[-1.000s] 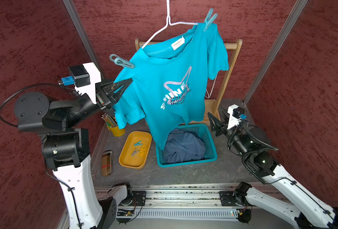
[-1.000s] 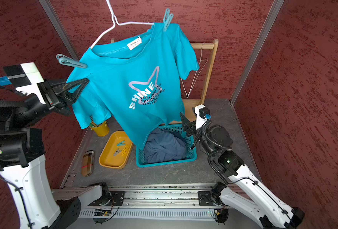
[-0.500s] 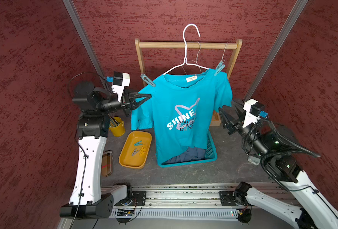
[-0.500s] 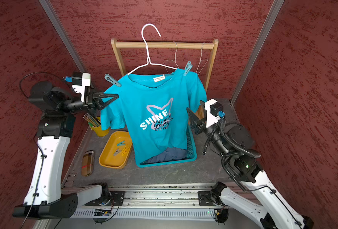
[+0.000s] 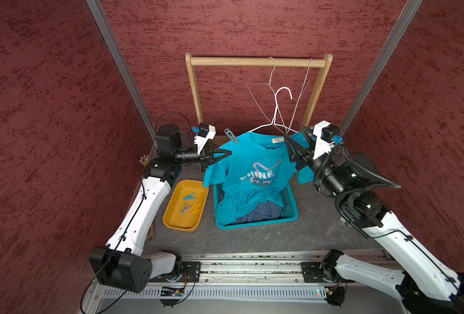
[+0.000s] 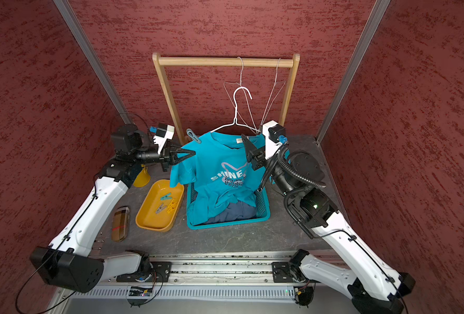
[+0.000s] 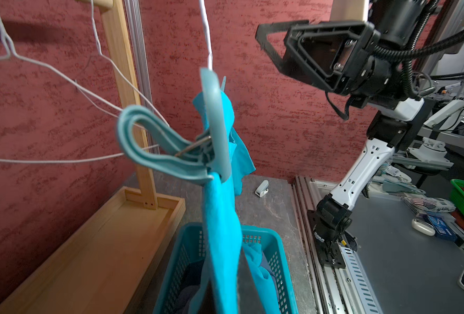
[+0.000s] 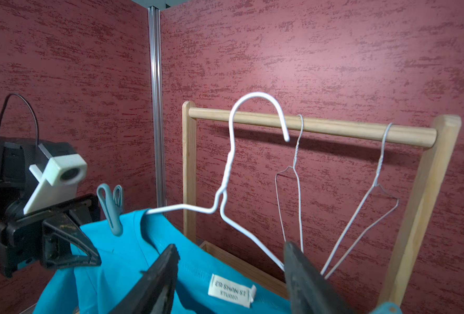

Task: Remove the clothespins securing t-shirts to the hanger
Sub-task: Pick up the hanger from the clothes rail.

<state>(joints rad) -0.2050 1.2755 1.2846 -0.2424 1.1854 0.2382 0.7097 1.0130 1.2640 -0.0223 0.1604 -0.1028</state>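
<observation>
Clearly the teal t-shirt and its white hanger have come down: a second ago they hung close to the top cameras, and now the hem lies folded into the teal basket on the table, the hook free of the wooden rack. The left claw stays clenched on the shirt's shoulder cloth, just below the grey-blue clothespin that pins it to the wire. The right claw, only a little lower a second ago, now stands at the other shoulder, released, jaws apart either side of the wire. I judge this the set-up for taking the last pins so the shirt drops into the basket; four loose clothespins already lie in the yellow tray. The shirt's second pin is hidden behind the right claw in both top views; the right wrist view gives only a teal sliver at its edge, too little to name. Whether the right claw's fingers touch the wire I cannot tell. Under the hem only dark blue cloth shows, one shirt or two unclear.
</observation>
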